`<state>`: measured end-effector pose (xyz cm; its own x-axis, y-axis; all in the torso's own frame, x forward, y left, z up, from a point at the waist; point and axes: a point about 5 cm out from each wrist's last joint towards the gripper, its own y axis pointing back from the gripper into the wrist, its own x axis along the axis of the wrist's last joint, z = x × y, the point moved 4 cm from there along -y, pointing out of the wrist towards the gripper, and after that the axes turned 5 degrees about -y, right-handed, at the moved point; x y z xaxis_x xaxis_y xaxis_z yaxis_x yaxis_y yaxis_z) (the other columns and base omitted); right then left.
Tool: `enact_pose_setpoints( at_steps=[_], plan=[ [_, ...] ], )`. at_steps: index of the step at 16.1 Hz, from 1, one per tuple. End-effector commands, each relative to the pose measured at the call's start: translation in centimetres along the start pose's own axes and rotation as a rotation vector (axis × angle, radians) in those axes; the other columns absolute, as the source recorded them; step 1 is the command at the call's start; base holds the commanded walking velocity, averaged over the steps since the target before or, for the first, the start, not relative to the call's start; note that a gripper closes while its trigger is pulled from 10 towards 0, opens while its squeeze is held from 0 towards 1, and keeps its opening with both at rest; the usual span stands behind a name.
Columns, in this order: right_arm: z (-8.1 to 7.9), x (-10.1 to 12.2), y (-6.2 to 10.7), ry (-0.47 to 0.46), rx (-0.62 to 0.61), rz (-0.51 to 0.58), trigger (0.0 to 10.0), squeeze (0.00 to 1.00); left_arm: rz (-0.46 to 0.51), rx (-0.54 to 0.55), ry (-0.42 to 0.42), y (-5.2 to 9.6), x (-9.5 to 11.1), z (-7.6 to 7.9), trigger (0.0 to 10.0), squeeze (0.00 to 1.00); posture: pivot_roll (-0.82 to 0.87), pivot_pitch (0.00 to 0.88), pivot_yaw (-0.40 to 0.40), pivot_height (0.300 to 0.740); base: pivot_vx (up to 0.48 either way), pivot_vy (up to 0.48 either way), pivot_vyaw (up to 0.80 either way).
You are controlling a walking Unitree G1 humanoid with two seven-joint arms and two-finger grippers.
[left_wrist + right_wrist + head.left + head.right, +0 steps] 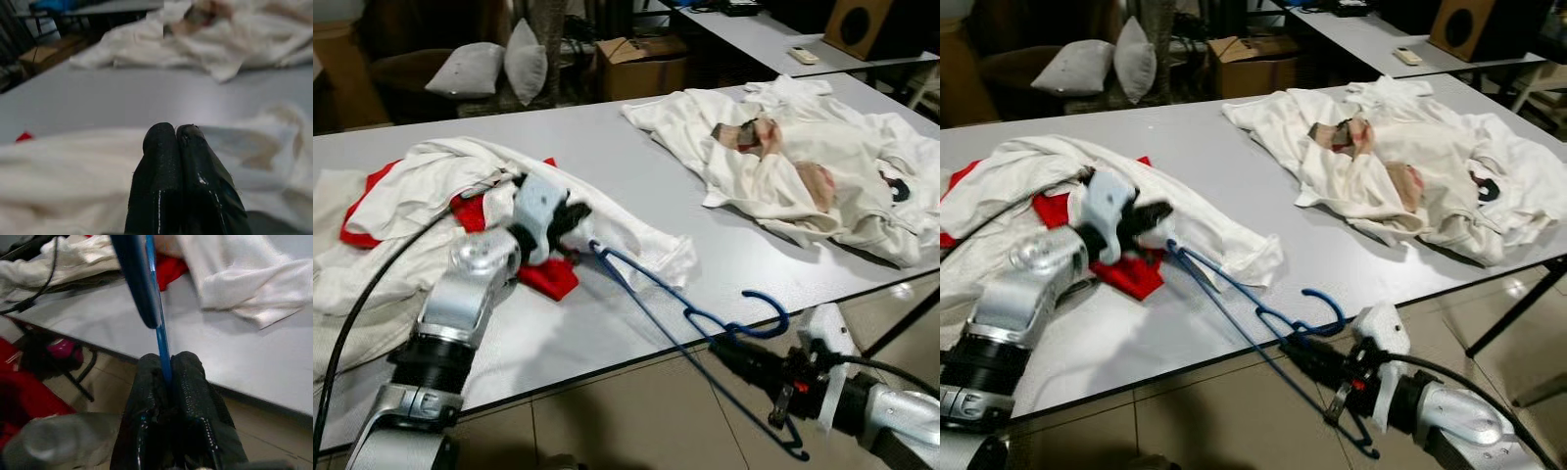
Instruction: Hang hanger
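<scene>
Right gripper (722, 350) is clamped on the blue hanger (690, 318) near the base of its hook, just off the near table edge, over the tiled floor (636, 411). Right wrist view shows both fingers (195, 396) pinched together with the blue wire between them. Hanger hook curls up over the table edge; one end of the hanger reaches across the grey table (607, 147) to the clothes pile, the other end hangs below the gripper toward the floor.

Left gripper (576, 215) has its fingers pressed together, nothing between them in the left wrist view (173, 161); it sits at the edge of the white garment (460, 171), right by the far tip of the hanger. Red cloth (546, 278) lies under and beside the white one.

Second heap of white clothes (803, 157) lies on the right part of the table, well apart from the hanger. Behind the table: two grey pillows (494, 64) and a cardboard box (641, 64).
</scene>
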<state>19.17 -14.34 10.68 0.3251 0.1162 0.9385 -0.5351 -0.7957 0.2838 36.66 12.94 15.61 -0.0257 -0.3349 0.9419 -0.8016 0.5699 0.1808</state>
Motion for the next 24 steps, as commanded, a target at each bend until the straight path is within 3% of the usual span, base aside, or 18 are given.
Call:
enact_pose_setpoints(
  at_steps=[1,3,6,8,10,11,12,13,17,19,21,24],
  plan=[
    [-0.5,0.0,-0.3,0.017,0.033,-0.017,10.0,0.00,0.031,0.001,0.015,0.0,1.3,-0.2,0.0,0.00,0.02,0.000,0.020,0.740,0.000,0.000,0.00],
    [0.7,-0.7,-1.3,0.016,-0.072,-0.042,10.0,0.00,0.075,-0.013,0.059,0.4,3.0,-0.1,0.0,0.00,0.03,0.000,0.028,0.740,0.000,0.000,0.00],
    [1.5,-1.4,-1.8,-0.012,-0.150,-0.046,10.0,0.00,0.081,-0.025,0.070,1.0,3.7,0.2,0.0,0.00,0.03,0.001,0.039,0.740,0.000,0.000,0.00],
    [2.4,-1.9,-1.5,-0.024,-0.210,-0.079,10.0,0.00,0.084,0.012,0.065,1.4,3.9,-0.4,0.0,0.00,0.03,0.001,0.040,0.740,0.000,0.000,0.00],
    [4.8,-3.0,-0.5,0.009,-0.340,-0.160,10.0,0.00,0.132,0.072,0.107,2.3,5.4,-1.9,0.0,0.00,0.03,0.000,0.040,0.740,0.000,0.000,0.00],
    [5.1,-3.0,-0.4,0.015,-0.354,-0.163,10.0,0.00,0.137,0.069,0.109,2.3,5.6,-2.0,0.0,0.00,0.03,0.000,0.040,0.740,0.000,0.000,0.00],
    [6.7,-2.6,-0.1,0.024,-0.435,-0.146,10.0,0.00,0.142,0.056,0.103,2.6,6.0,-2.0,0.0,0.00,0.03,0.000,0.038,0.740,0.000,0.000,0.00],
    [7.3,-2.3,0.0,0.033,-0.462,-0.139,10.0,0.00,0.139,0.047,0.094,2.8,6.1,-1.9,0.0,0.00,0.03,0.000,0.038,0.740,0.000,0.000,0.00],
    [9.8,-0.4,0.1,0.080,-0.537,-0.074,10.0,0.00,0.027,-0.057,0.103,3.8,4.0,0.4,0.0,0.00,0.03,0.000,0.036,0.740,0.000,0.000,0.00],
    [9.8,0.4,0.0,0.089,-0.520,-0.031,10.0,0.00,0.010,-0.075,0.168,3.7,3.4,1.9,0.0,0.00,0.03,0.000,0.034,0.740,0.000,0.000,0.00],
    [9.4,1.2,0.1,0.073,-0.501,0.024,10.0,0.00,-0.018,-0.063,0.174,3.5,2.8,2.1,0.0,0.00,0.03,0.000,0.032,0.740,0.000,0.000,0.00],
    [10.2,1.7,1.5,0.047,-0.574,0.093,10.0,0.00,-0.145,-0.120,0.109,4.4,0.4,2.9,0.0,0.00,0.03,0.000,0.042,0.740,0.000,0.000,0.00]
  ],
)
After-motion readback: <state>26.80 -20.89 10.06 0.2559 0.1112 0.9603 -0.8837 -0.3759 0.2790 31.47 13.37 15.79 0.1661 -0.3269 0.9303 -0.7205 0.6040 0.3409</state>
